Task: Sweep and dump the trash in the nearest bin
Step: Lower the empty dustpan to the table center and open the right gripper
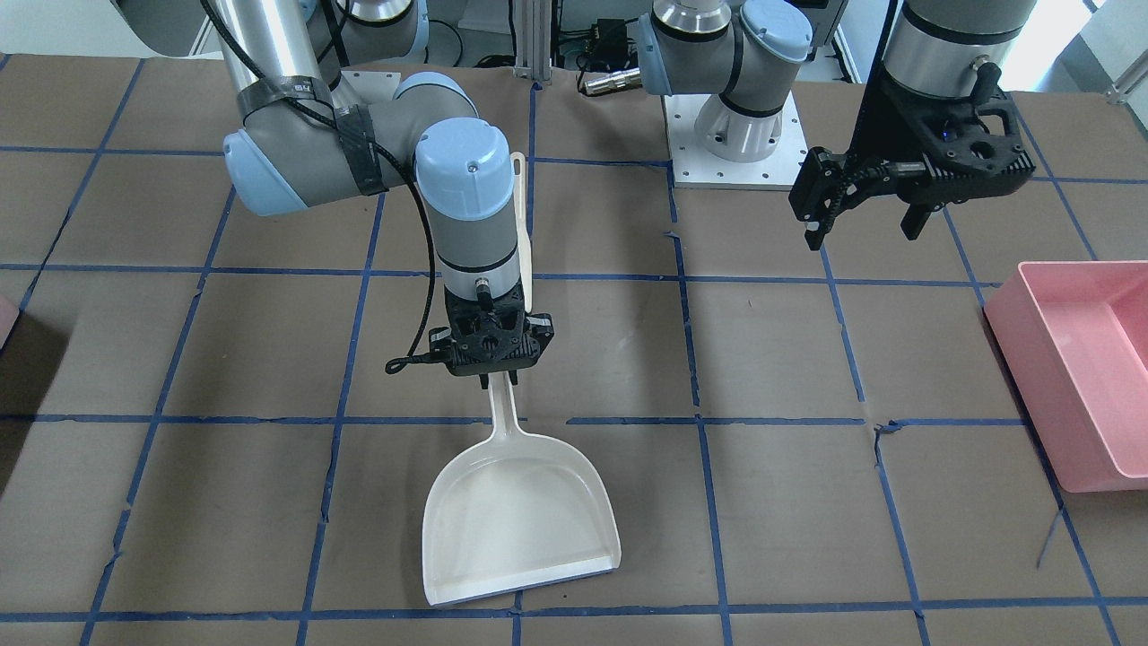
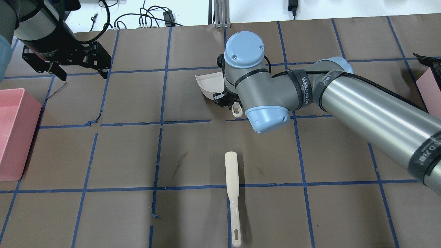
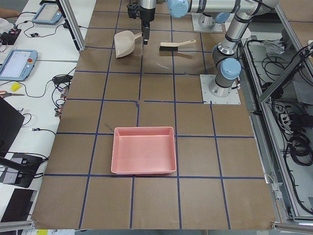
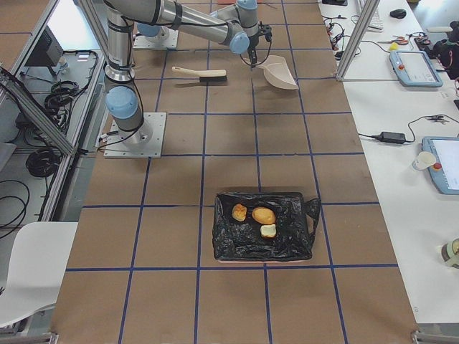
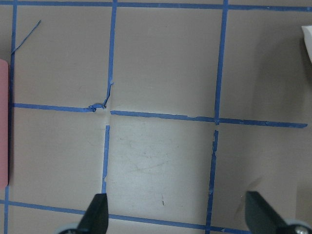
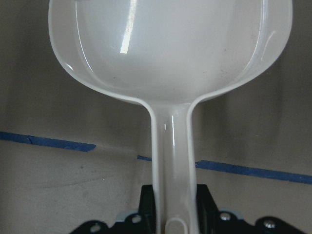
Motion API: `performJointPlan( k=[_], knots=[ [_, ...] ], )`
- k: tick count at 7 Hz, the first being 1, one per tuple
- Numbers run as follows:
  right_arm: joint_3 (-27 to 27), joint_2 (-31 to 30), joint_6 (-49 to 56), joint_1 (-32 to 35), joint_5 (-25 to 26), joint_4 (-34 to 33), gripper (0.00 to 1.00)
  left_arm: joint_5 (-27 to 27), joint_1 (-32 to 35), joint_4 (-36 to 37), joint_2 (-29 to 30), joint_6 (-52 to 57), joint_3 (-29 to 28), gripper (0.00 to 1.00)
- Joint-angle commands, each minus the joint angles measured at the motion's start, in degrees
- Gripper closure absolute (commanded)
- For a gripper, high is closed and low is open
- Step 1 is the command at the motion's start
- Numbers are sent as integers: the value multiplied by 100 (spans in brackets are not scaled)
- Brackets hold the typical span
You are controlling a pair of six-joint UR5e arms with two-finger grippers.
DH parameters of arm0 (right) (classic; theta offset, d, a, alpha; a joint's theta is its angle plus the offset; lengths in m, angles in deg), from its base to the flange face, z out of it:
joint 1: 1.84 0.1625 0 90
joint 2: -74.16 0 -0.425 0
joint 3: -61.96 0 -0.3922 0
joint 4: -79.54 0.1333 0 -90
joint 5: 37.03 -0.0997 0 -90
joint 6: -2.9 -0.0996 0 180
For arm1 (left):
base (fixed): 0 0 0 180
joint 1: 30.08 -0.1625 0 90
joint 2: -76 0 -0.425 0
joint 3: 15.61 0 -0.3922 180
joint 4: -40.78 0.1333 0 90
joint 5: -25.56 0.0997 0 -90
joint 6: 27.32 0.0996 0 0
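Note:
The three food scraps, a tan lump (image 4: 239,212), a golden bread chunk (image 4: 263,216) and a small pale piece (image 4: 268,231), lie on a black bag inside the bin (image 4: 313,223). Only a pink sliver of that bin shows in the overhead view (image 2: 430,86) and in the front view (image 1: 4,318). My right gripper (image 1: 498,377) is shut on the handle of an empty white dustpan (image 1: 520,520), which also shows in the right wrist view (image 6: 170,48). My left gripper (image 1: 863,231) is open and empty above bare table, as the left wrist view (image 5: 178,214) shows.
A cream brush (image 2: 232,193) lies alone on the table near the robot's base. A large empty pink tub (image 2: 13,131) stands on the robot's left side, with its edge in the left wrist view (image 5: 4,122). Blue tape lines grid the brown table.

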Motion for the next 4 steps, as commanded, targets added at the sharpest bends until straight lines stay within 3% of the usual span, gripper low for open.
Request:
performJointPlan(
  k=[1,4],
  knots=[
    [6,44,-53,19,-17,-27,100,2,29,-6,-41,-24,18,0],
    [-20,88,-89,-16,-26,-106,100,2,29,-15,-32,-7,27,0]
  ],
)
